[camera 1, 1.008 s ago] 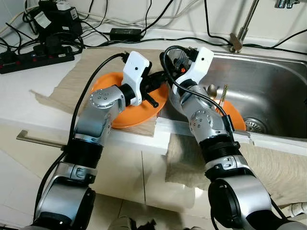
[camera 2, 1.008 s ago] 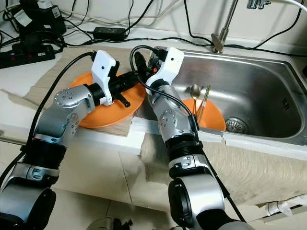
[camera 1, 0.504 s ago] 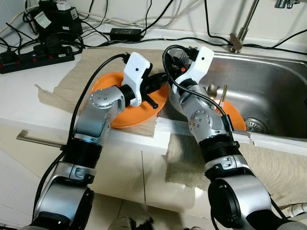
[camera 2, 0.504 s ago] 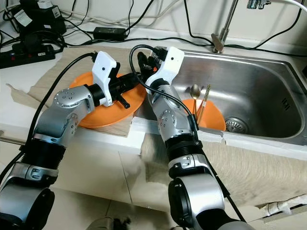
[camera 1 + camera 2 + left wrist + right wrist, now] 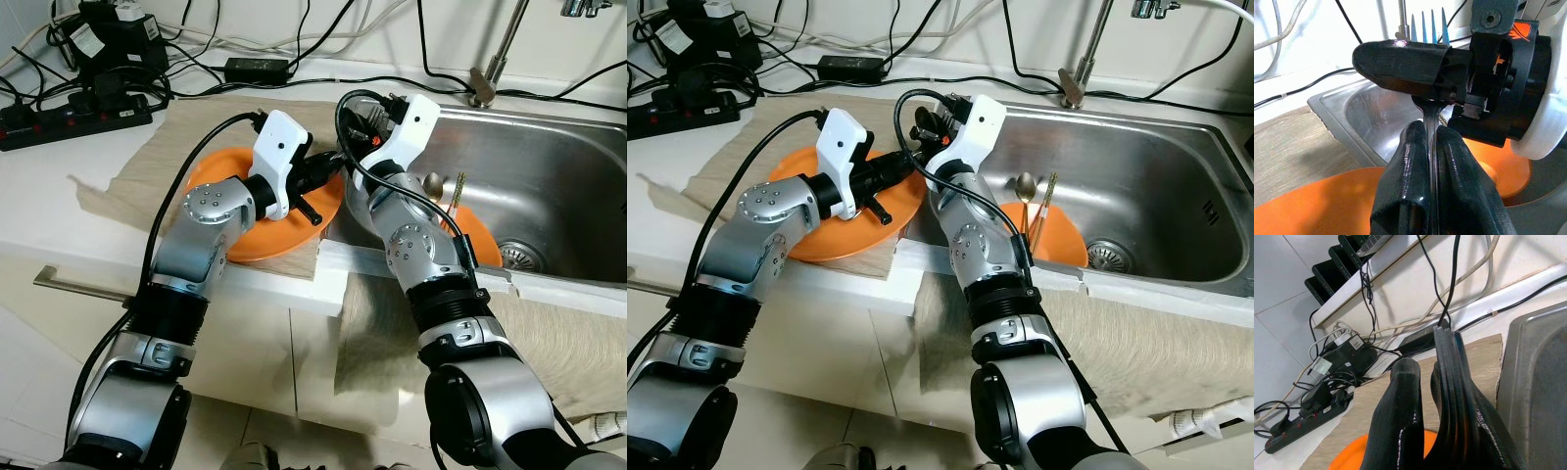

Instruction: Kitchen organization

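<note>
Unmoved since before: fork [image 5: 1431,117] pinched between left claw [image 5: 1431,147] fingers.

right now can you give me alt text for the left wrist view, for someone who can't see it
The left gripper has its two black fingers shut on the thin handle of a fork, whose tines point up. Just beyond, the right gripper meets the same fork above an orange plate. Behind them is the steel sink.
</note>
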`<state>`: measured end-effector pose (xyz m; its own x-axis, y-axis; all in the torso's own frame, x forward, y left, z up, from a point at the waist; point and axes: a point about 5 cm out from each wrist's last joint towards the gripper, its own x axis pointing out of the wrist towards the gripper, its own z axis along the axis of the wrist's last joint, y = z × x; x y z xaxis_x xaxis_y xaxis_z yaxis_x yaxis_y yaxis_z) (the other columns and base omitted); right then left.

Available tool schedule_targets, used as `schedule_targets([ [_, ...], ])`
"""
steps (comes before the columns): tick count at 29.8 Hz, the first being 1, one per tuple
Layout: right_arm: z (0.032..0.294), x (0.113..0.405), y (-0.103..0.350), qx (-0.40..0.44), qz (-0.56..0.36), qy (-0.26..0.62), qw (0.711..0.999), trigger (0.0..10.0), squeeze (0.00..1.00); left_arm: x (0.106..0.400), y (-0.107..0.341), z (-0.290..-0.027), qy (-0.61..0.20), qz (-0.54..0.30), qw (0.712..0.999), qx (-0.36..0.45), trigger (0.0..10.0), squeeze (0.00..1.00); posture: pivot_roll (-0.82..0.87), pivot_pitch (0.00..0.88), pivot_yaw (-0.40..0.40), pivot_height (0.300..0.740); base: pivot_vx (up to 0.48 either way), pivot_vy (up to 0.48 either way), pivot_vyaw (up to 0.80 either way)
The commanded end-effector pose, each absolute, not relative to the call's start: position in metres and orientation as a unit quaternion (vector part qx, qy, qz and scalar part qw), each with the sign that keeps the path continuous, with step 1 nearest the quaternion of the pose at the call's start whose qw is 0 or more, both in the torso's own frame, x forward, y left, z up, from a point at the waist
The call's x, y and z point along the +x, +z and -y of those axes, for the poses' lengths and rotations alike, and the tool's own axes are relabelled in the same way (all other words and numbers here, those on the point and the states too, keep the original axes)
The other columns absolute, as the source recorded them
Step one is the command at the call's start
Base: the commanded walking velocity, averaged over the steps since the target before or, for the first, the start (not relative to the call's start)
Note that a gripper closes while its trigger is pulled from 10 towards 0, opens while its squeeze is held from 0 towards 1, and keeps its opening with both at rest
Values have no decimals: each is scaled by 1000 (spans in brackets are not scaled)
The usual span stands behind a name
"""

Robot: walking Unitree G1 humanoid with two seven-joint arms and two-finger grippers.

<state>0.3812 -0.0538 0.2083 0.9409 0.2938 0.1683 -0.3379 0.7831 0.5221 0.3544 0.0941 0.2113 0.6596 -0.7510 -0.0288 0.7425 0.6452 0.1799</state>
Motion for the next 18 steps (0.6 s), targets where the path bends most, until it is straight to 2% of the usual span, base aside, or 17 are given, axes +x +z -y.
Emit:
schedule_targets([
  [1, 41, 375, 182, 288, -16, 152, 945, 0, 0, 357, 230, -98, -399, 65, 907, 120, 2039, 0, 78, 27, 25, 740, 0, 0, 0],
  [2, 41, 375, 182, 288, -15, 152, 945, 0, 0, 358, 228, -99, -393, 58, 909, 128, 2039, 0, 78, 27, 25, 740, 0, 0, 0],
  [3, 41, 375, 182, 288, -15, 151, 946, 0, 0, 360, 227, -100, -385, 55, 911, 136, 10000, 0, 77, 28, 24, 740, 0, 0, 0],
  [15, 44, 375, 180, 287, -17, 147, 947, 0, 0, 367, 226, -105, -356, 56, 923, 135, 10000, 0, 71, 35, 27, 740, 0, 0, 0],
  [16, 44, 375, 180, 287, -17, 147, 947, 0, 0, 368, 227, -107, -349, 57, 926, 132, 10000, 435, 71, 35, 27, 740, 0, 0, 0],
  [17, 44, 375, 180, 287, -17, 147, 947, 0, 0, 368, 227, -107, -349, 57, 926, 132, 10000, 435, 71, 35, 27, 740, 0, 0, 0],
  [18, 44, 375, 180, 287, -17, 146, 947, 0, 0, 369, 228, -108, -343, 56, 929, 127, 10000, 1000, 70, 36, 27, 740, 0, 0, 0],
])
